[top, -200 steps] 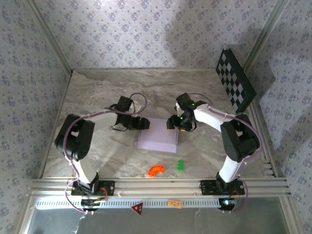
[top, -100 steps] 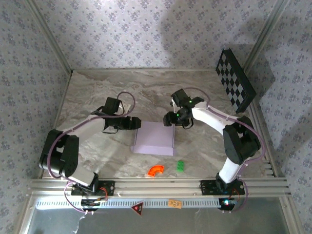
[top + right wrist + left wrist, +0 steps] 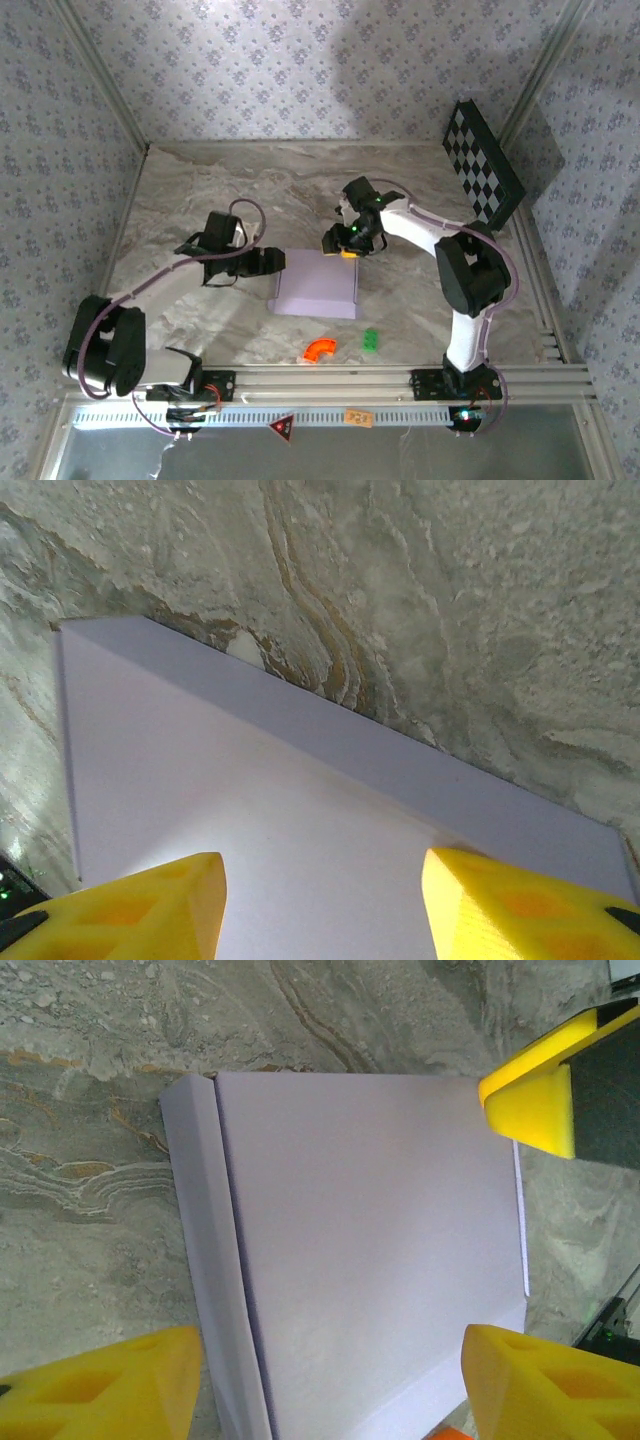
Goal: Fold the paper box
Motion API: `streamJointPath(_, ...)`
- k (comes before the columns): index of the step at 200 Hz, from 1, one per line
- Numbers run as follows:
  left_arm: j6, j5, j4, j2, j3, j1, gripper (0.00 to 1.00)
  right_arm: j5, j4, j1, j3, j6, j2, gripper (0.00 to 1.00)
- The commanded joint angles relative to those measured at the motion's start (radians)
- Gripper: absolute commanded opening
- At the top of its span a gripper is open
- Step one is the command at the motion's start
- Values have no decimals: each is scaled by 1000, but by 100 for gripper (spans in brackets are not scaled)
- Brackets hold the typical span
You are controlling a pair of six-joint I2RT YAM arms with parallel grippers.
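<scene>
**Box looks almost closed, both pincers spread over it**

From above, the paper box (image 3: pixel 315 283) lies flat in the middle of the marble table (image 3: pixel 200 190), a plain lilac rectangle. The left pincer (image 3: pixel 272 262) is at its left edge and the right pincer (image 3: pixel 335 244) at its upper right corner. An orange piece (image 3: pixel 320 349) and a green piece (image 3: pixel 371 340) lie lower in the frame, apart from the box.

On the left wrist, the paper box (image 3: pixel 370 1240) shows a narrow side panel down its left, set off by a crease. The left pincer (image 3: pixel 320 1390) stands wide, holding nothing.

On the right wrist, the right pincer (image 3: pixel 320 900) is also spread over the lid of the paper box (image 3: pixel 250 810), gripping nothing.

The work seems to be at the last closing step. The next move likely calls for a gentle press on the side panel or lid, so the thin card neither buckles nor slides.
</scene>
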Motion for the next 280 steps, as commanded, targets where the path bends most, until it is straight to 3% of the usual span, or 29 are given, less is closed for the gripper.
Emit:
streamJointPath(1,-27,18,10,-38,-16,0,70,-16,-13,-10,28,-27,31,57)
streamJointPath(280,13,16,14,-70,-21,-21,68,-46,35,-51,3,-18,71,56)
